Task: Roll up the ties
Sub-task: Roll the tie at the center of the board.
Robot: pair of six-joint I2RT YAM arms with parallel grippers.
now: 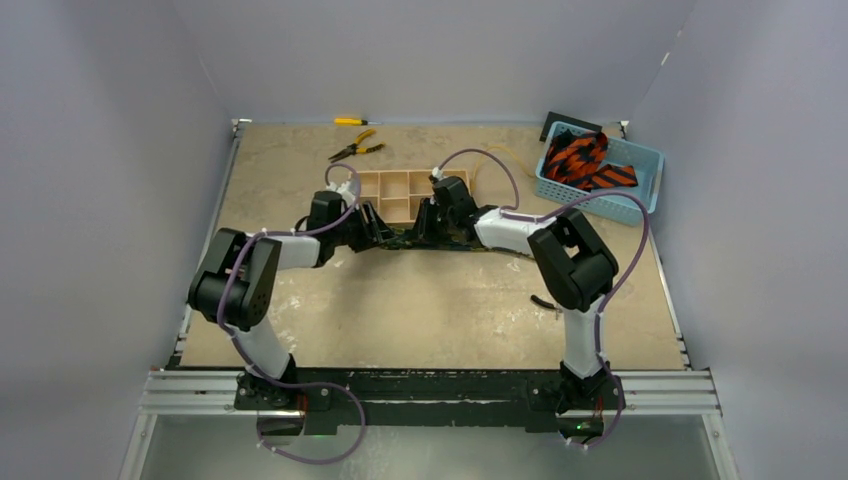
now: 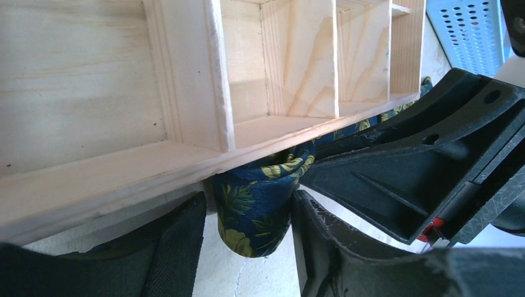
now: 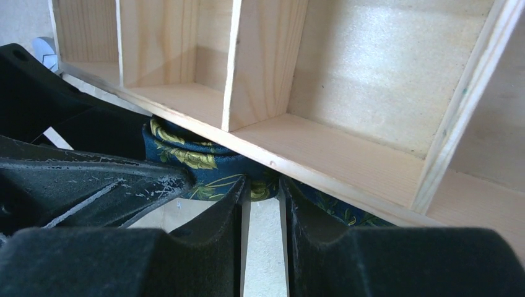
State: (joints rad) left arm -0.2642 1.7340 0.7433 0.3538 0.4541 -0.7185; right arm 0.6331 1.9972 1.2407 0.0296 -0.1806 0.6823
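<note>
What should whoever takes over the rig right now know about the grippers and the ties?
Left gripper: jaws around the rolled end of the navy tie, a gap showing on one side, not clearly clamped.
Right gripper: appears to pinch the same tie further along, at the near edge of the wooden tray.
Orange-red ties: heaped loose in the blue basket, far right.
Done: a roll started on the navy tie.
Left: finish that roll, then roll the basket ties.
</note>
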